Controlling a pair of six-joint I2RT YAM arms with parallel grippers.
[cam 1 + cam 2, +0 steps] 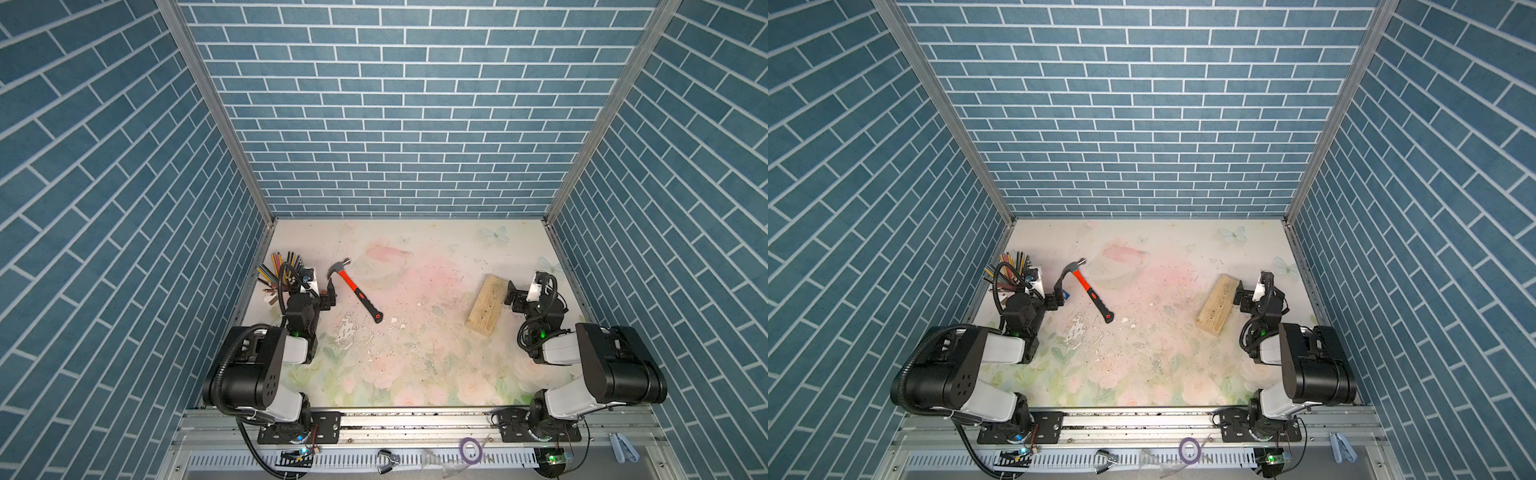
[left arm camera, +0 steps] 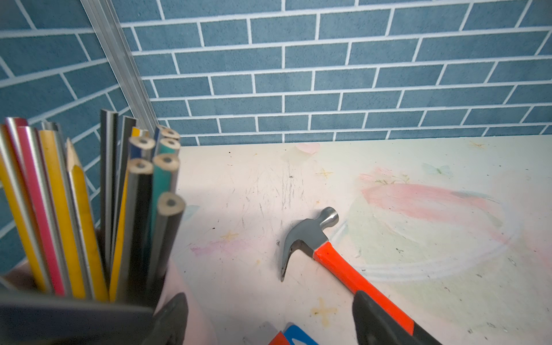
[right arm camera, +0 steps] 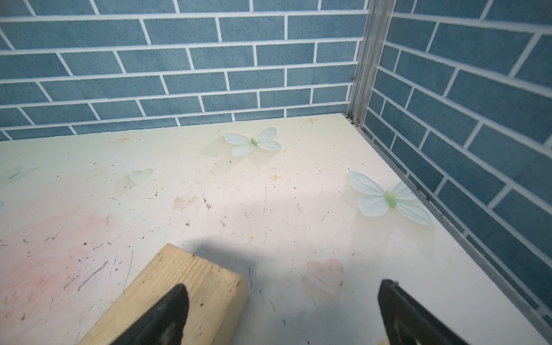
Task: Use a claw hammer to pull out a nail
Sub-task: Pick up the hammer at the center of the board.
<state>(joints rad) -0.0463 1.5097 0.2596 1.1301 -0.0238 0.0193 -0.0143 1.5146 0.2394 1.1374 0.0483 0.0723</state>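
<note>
Found claw hammer (image 1: pixel 355 291) flat on worktop (image 1: pixel 415 353) near ten o'clock, beside spread, empty left end effector (image 1: pixel 330 293), handy for pickup. Found right end effector (image 1: pixel 510 293) spread beside three-o'clock wood block (image 1: pixel 486 303), perhaps nail-bearing.

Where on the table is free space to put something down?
The widest bare patch lies between the claw hammer and the wooden block, and behind both toward the back wall. Crowded: the pencils corner beside the left gripper.
</note>
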